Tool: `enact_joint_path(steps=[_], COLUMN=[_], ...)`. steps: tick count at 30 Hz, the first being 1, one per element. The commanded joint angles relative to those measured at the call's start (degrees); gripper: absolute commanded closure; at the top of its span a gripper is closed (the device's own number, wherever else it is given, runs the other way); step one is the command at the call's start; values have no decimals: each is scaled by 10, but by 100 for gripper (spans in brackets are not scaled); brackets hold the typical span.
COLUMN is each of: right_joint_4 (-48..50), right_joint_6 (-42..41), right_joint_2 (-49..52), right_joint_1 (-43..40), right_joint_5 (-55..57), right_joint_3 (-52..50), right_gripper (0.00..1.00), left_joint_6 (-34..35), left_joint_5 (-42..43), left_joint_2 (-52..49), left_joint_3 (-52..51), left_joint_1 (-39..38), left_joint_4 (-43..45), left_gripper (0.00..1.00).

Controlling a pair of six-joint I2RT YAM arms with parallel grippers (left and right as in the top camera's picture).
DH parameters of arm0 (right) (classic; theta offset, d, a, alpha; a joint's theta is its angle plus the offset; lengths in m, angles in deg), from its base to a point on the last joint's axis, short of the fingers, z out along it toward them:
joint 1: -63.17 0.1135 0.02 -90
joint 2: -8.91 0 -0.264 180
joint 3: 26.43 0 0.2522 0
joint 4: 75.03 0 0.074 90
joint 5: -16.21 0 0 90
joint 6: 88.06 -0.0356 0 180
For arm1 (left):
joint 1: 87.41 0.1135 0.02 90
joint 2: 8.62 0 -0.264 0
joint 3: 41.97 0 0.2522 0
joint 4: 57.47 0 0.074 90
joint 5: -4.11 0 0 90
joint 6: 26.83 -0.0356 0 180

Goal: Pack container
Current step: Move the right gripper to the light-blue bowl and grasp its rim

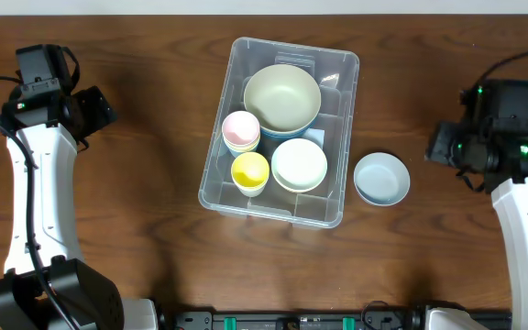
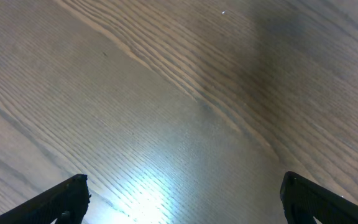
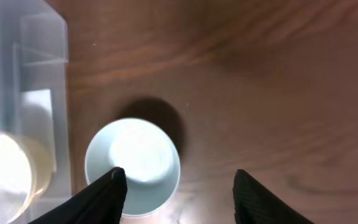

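Clear container; pink cup, yellow cup, pale-green bowl, light-blue bowl; dark wood-grain table.

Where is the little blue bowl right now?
Seen from overhead, the light blue bowl sits on the table on the robot's right side. It is just outside the clear container, beside its right wall.

Clear glossy plastic container on a grained, satin wood table.

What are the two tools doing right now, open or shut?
Left tool: open, holding nothing.
Right tool: open, holding nothing; the light blue bowl sits below it, not gripped.
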Motion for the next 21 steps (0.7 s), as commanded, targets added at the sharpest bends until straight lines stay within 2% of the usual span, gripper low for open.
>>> enact_joint_path(steps=[1, 8, 21], right_joint_4=[31, 113, 223], right_joint_6=[2, 47, 47], right_joint_2=[5, 5, 5], right_joint_1=[-9, -8, -8], right_joint_5=[-60, -100, -116], right_joint_3=[-74, -197, -281], right_gripper=[44, 46, 58], left_joint_6=[-5, -5, -5], left_joint_5=[-7, -7, -7], left_joint_2=[12, 12, 12], left_joint_3=[15, 15, 15], left_joint_1=[2, 2, 2], left_joint_4=[0, 0, 0], left_gripper=[2, 2, 2])
